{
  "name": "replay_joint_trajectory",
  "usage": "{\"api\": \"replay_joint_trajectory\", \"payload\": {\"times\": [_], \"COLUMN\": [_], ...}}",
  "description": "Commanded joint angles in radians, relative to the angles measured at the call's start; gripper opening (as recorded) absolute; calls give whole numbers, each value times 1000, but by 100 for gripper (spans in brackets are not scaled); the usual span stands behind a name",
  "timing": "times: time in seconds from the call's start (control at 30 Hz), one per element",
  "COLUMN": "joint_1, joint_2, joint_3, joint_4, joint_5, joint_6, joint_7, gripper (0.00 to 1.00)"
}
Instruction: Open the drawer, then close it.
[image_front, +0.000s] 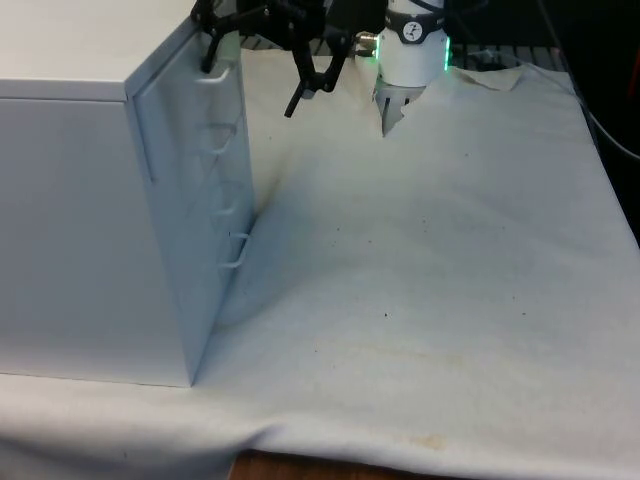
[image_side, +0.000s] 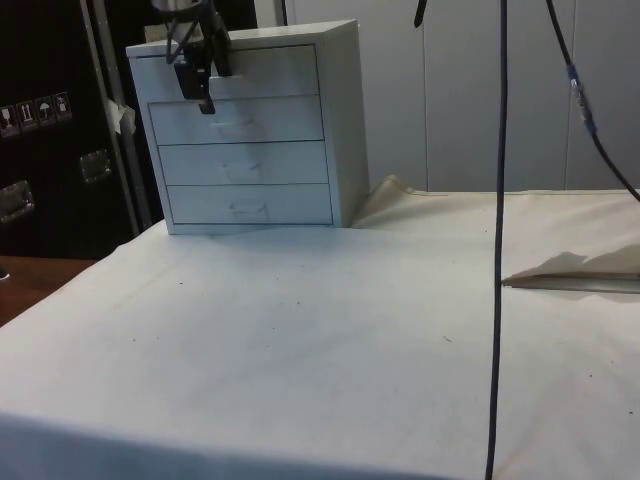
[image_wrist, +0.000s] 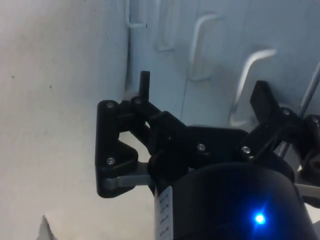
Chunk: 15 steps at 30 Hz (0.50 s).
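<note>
A white chest of drawers (image_front: 90, 220) stands at the front view's left, its four drawer fronts turned towards the middle of the table. In the side view the chest (image_side: 250, 130) faces the camera with all drawers looking flush. My black gripper (image_front: 255, 70) hovers open in front of the top drawer (image_side: 270, 72), near its upper edge. In the wrist view the gripper (image_wrist: 202, 90) has its fingers spread wide. The top drawer's handle (image_wrist: 247, 80) lies between them, close to one fingertip (image_wrist: 262, 97). Nothing is held.
White cloth (image_front: 430, 280) covers the table, with a wrinkle (image_side: 570, 275) at the side view's right. A dark cable (image_side: 497, 240) hangs down in front of the side camera. Three lower handles (image_front: 232, 255) stick out from the chest's front.
</note>
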Motion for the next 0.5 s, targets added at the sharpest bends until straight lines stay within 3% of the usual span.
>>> {"api": "replay_joint_trajectory", "payload": {"times": [0.0,0.47], "joint_1": [-1,-1], "joint_2": [3,3], "joint_3": [-5,-7], "joint_4": [3,1], "joint_5": [-10,-15], "joint_6": [10,13], "joint_7": [1,5], "gripper": [100,97]}}
